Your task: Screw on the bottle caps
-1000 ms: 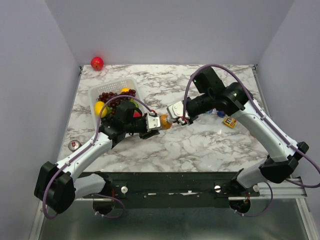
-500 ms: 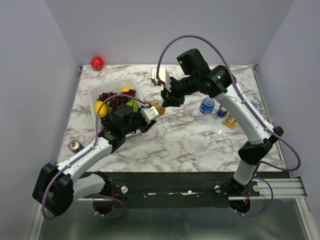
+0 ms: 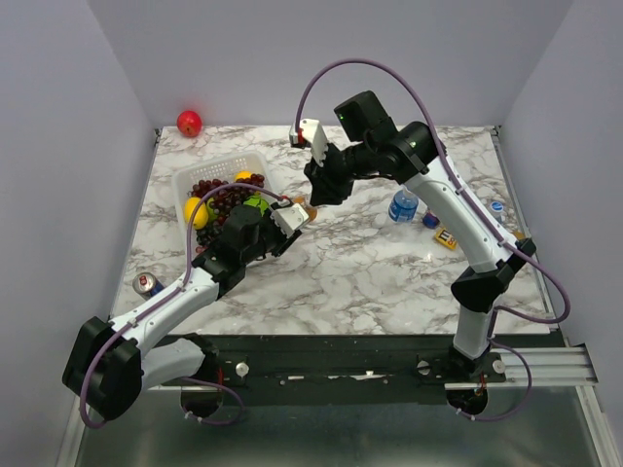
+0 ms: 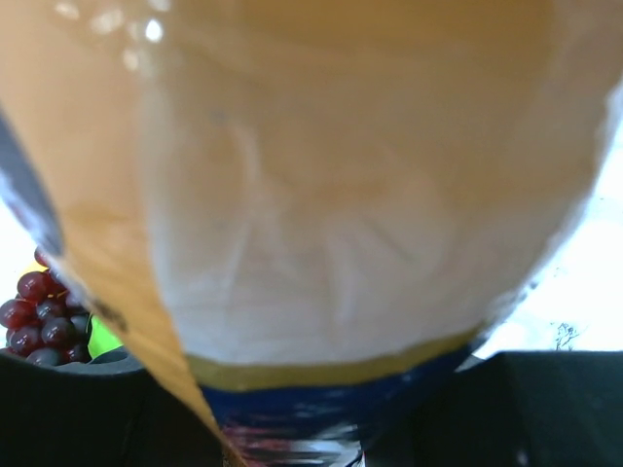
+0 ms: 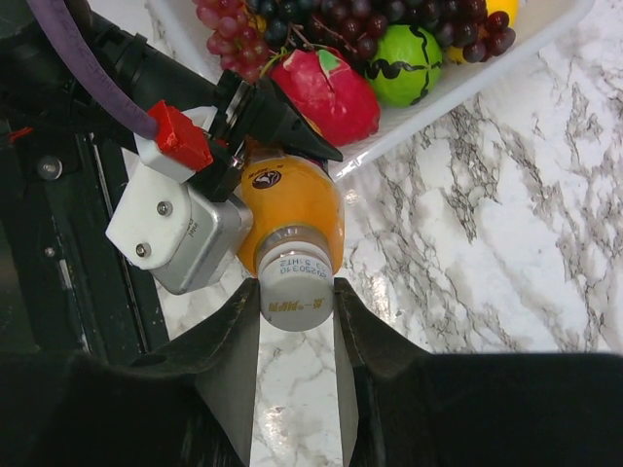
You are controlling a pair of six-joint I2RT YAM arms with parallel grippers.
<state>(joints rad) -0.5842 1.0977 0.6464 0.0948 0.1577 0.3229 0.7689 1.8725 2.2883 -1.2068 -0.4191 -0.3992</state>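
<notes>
1. We find the left tool (image 3: 295,216) clenched around the orange bottle (image 5: 289,199).
2. We find the right tool (image 5: 296,292) pinching the white cap (image 5: 295,277) between its jaws, on that bottle's neck.

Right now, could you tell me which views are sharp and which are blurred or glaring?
Left wrist view: the small orange plastic drink bottle fills the frame, too close and blurred; white glare at right edge; only the dark red grapes look clearer. Right wrist view: sharp, print on the round white plastic cap shows. Top external view: even light, soft shadows on the marble table.
</notes>
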